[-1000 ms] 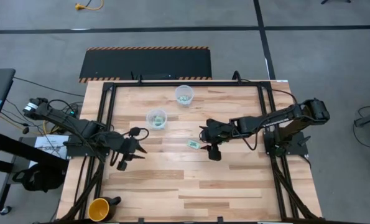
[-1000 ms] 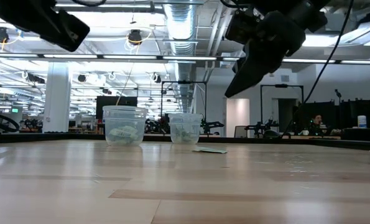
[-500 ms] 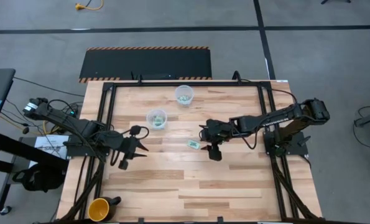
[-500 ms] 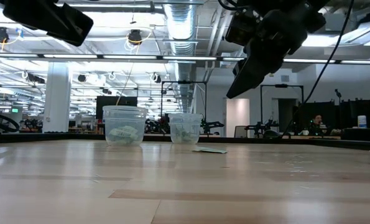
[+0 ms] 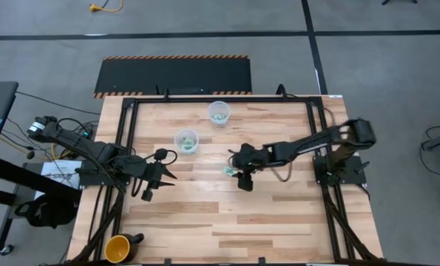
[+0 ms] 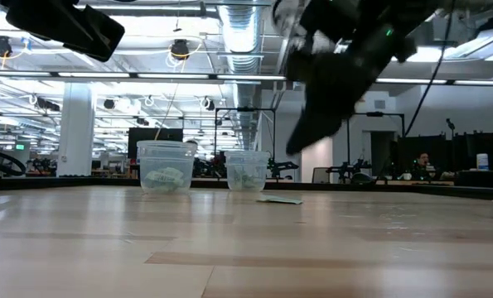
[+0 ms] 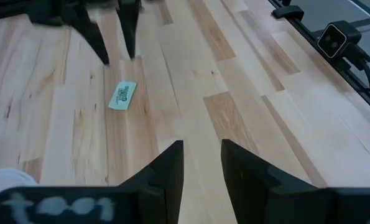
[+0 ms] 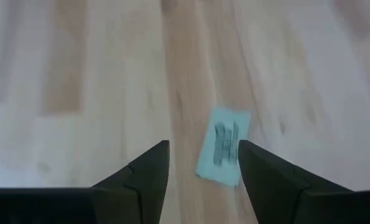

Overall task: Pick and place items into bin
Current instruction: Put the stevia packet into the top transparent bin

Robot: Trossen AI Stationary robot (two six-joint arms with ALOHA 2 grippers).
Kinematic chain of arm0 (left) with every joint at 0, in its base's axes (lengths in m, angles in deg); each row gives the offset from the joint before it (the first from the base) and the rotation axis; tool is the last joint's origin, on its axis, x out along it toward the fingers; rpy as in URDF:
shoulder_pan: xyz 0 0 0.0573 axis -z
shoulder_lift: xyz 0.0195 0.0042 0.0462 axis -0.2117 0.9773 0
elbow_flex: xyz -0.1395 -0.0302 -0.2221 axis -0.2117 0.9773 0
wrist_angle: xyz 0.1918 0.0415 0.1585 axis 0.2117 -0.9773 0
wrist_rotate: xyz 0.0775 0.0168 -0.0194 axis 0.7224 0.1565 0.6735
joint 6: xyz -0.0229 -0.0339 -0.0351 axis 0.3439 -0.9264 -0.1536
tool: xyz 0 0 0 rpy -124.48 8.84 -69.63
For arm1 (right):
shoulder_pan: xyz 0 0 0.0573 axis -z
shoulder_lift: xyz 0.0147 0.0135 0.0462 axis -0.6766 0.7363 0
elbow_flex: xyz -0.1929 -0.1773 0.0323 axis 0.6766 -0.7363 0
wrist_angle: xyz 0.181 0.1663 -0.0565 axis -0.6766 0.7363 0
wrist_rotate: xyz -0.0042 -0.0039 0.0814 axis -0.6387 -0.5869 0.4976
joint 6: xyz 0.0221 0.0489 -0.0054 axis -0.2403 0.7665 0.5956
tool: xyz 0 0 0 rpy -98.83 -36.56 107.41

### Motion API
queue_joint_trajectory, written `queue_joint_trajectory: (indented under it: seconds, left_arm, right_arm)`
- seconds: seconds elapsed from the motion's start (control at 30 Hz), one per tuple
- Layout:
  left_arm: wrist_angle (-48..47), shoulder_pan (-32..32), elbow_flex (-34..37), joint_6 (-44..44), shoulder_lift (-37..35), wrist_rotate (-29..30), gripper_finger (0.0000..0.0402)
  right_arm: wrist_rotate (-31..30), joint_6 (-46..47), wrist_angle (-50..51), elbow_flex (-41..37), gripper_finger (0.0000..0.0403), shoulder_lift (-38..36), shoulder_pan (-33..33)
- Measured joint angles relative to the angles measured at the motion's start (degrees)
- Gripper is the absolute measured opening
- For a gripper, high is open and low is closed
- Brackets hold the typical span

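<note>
On the table [image 5: 227,214], packet [image 8: 223,153] lies below the open right tool [image 8: 198,163].

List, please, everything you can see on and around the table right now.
Cups: two, clear, far side of the table, one nearer the left arm, one farther back; both hold mint-green pieces.
Packet: one, mint-green, flat on the table at mid-table, beside the right gripper.
Mug: one, yellow, near left corner.
Table: one, light wood, black-framed.
Mat: one, black with striped edges, on the floor beyond the table.
Left gripper: open, empty, waiting at the left side.
Right gripper: open, above the table with nothing between its fingers.
</note>
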Motion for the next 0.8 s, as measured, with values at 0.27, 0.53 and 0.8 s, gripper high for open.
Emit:
queue_joint_trajectory:
  seconds: [0.27, 0.53, 0.8]
  left_arm:
    - [0.1, 0.0, 0.0, 0.1, 0.0, 0.0, 0.0098]
    - [0.1, 0.0, 0.0, 0.0, 0.0, 0.0, 0.0098]
    - [0.1, 0.0, 0.0, -0.2, 0.0, 0.0, 0.0098]
  right_arm:
    - [-0.8, -3.0, 1.3, 7.9, 0.0169, 12.9, 0.0]
    - [-4.9, -3.8, 12.1, 16.6, 0.0176, 20.6, 0.0]
    - [-4.5, -3.3, 14.6, 18.8, 0.0158, 22.4, 0.0]
